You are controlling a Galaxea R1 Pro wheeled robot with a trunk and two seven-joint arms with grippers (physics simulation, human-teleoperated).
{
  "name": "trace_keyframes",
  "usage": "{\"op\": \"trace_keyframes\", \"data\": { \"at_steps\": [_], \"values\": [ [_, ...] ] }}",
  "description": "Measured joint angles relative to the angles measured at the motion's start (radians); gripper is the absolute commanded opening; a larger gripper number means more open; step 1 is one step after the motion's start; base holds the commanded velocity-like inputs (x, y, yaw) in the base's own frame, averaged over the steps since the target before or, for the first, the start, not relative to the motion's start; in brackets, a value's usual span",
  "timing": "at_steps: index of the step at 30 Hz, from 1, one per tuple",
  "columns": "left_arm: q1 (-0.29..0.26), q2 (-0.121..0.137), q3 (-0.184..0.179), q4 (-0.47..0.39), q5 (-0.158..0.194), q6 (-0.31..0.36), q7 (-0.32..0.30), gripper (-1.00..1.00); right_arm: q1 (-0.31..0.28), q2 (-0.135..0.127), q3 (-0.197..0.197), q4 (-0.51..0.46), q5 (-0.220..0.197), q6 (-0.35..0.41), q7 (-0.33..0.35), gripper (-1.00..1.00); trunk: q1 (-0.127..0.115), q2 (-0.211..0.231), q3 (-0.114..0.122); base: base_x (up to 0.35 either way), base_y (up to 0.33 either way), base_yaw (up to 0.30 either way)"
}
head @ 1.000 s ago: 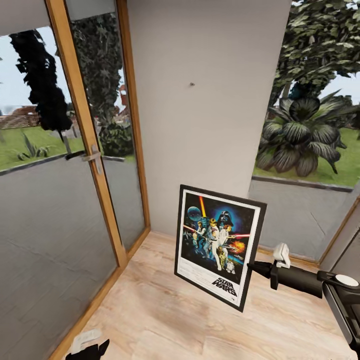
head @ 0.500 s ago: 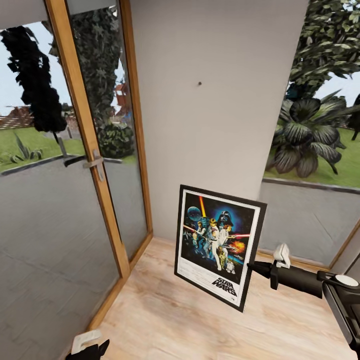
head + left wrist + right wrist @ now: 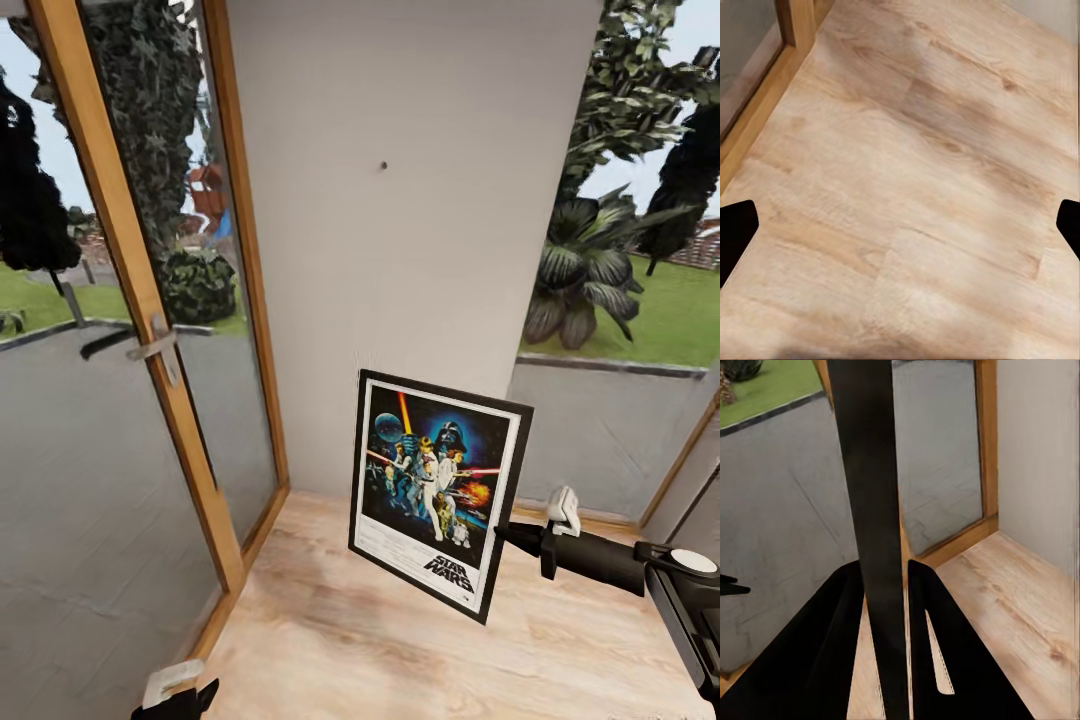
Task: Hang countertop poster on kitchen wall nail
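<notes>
The poster (image 3: 435, 490), a black-framed Star Wars picture, hangs upright and slightly tilted above the wood floor, in front of the grey wall. My right gripper (image 3: 512, 536) is shut on its right edge. The right wrist view has the poster (image 3: 870, 495) edge-on as a dark strip, pinched between the two black fingers (image 3: 945, 660). The wall nail (image 3: 383, 165) is a dark speck high on the wall, above the poster. My left gripper (image 3: 176, 694) hangs low at the left, open over bare floor, its fingertips (image 3: 735, 232) wide apart.
A glass door with a wooden frame (image 3: 130, 260) and metal handle (image 3: 155, 345) closes off the left side. To the right of the grey wall (image 3: 420, 300) a large window (image 3: 620, 250) looks onto plants. Pale plank floor (image 3: 330, 630) lies below.
The whole picture has shifted, so the camera has moved: door frame and nail sit further left, and the wall looks closer. The poster stays in the right gripper as before.
</notes>
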Motion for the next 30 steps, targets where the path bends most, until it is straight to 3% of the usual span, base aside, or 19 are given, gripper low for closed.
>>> {"op": "trace_keyframes", "data": {
  "at_steps": [10,25,30],
  "values": [
    [0.000,0.000,0.000,0.000,0.000,-0.001,0.000,1.00,0.000,0.000,0.000,0.000,0.000,0.000,0.000,-1.00,0.000,0.000,0.006,0.147,0.086,-0.294],
    [0.000,0.000,0.000,0.000,0.000,-0.001,0.000,1.00,0.000,0.000,0.000,0.000,0.000,0.000,0.000,-1.00,0.000,0.000,0.008,0.008,0.002,-0.165],
    [0.000,0.000,0.000,0.000,0.000,-0.001,0.000,1.00,0.000,0.000,0.000,0.000,0.000,0.000,0.000,-1.00,0.000,0.000,0.008,0.193,0.000,-0.103]
  ]
}}
